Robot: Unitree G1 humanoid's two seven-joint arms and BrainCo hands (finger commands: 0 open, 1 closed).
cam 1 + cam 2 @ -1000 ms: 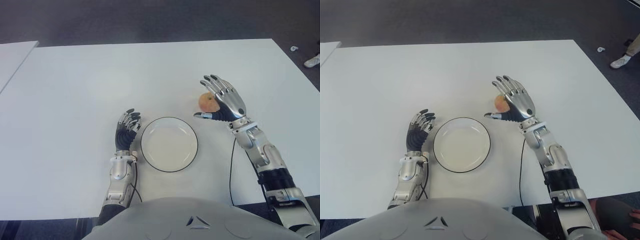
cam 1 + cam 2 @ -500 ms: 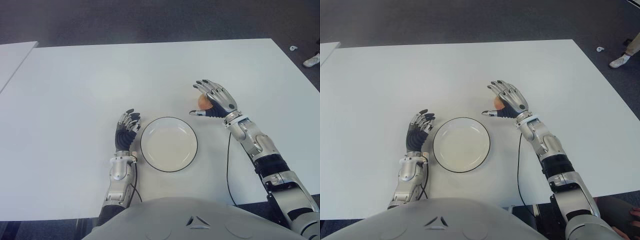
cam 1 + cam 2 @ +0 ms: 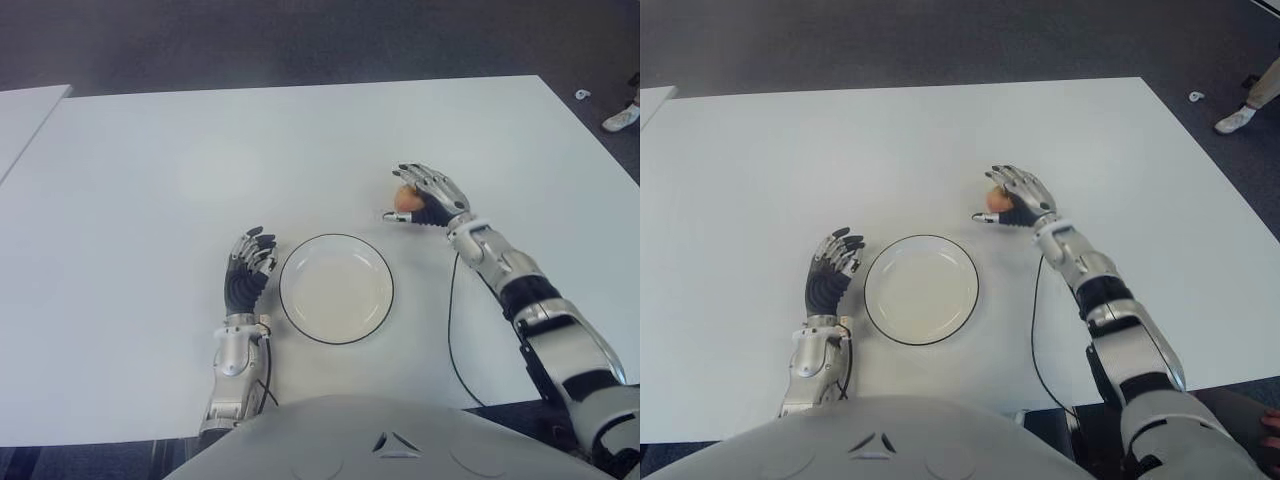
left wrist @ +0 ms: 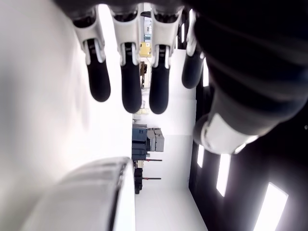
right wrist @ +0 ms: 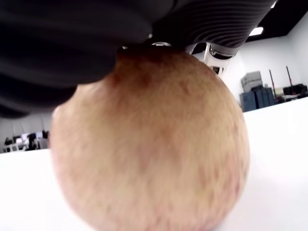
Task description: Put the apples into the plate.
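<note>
1. The apple is seen on the white bench, just beyond the far right edge of the plate, which holds nothing yet.
2. The right hand is laid over the apple from the right side; its fingers are spread open on the far side of the fruit. In the right wrist view the palm is close to the apple, but a grasp is judged not yet to be made, and the apple seems not lifted from the bench.
3. The left hand is shown just left of the plate, with fingers relaxed and nothing held.
4. The apple is judged to be firm, rather light and smooth, so it can roll or slip. It is best held around its widest part, with the thumb opposite the fingers.
5. Too hard a squeeze may bruise the skin; it should be set down in the plate, not dropped.
</note>
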